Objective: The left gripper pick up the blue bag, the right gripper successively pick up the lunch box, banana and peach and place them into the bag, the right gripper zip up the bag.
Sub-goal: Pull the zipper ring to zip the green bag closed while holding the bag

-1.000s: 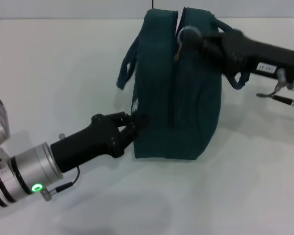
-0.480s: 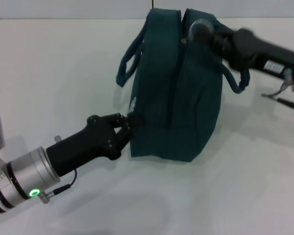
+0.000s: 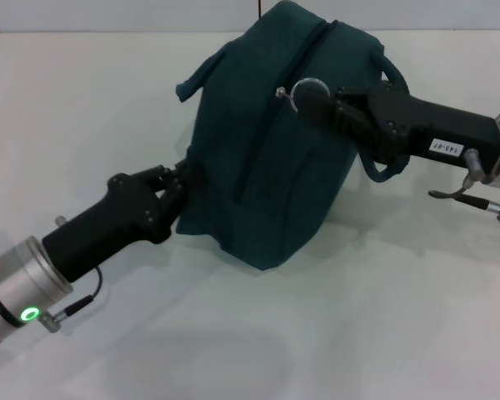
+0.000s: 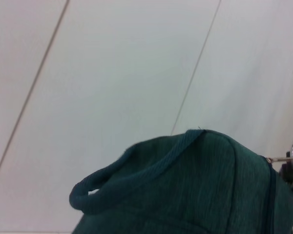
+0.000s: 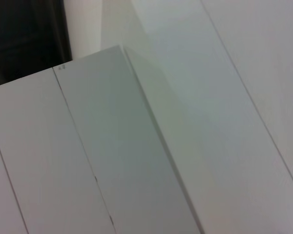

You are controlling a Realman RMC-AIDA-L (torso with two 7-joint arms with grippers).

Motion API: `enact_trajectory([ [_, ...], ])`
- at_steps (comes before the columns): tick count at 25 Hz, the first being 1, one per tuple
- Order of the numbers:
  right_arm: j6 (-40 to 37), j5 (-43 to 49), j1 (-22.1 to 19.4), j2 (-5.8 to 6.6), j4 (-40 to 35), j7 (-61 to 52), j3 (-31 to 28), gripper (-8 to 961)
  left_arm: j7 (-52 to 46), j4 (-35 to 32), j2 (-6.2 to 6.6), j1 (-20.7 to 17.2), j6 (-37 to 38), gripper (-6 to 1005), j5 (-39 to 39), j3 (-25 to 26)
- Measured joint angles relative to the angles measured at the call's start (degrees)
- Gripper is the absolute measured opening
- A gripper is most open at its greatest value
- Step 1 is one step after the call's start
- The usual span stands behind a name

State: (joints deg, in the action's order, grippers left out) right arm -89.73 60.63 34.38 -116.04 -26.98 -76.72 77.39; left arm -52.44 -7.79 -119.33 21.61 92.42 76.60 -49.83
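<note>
bag (image 3: pixel 267 167) absent from right wrist view

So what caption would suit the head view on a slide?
Left hand grips the tilted blue bag at its end while the right hand holds the zip pull ring.

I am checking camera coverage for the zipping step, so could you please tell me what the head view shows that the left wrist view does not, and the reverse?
Only the head view shows both arms: the left gripper clamped on the blue bag's lower end, the right gripper at the zipper pull ring, the tilted bag whole, and the white table.

The left wrist view shows more of the pale panelled surfaces with thin seams beyond the bag, and the handle loop up close.

Both show the bag's fabric, its zipper line, and the pull ring.
</note>
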Motion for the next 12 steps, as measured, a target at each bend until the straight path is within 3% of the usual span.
enact_trajectory([
  [8, 1.54, -0.05, 0.15, 0.11, 0.18, 1.07, -0.02, 10, -1.02, -1.61, -0.14, -0.43, 2.74, 70, -2.34, 0.08],
  [12, 1.59, -0.07, 0.15, 0.05, 0.22, 1.43, -0.14, 10, -1.02, -1.66, -0.14, 0.90, 2.77, 176, -2.07, -0.21],
])
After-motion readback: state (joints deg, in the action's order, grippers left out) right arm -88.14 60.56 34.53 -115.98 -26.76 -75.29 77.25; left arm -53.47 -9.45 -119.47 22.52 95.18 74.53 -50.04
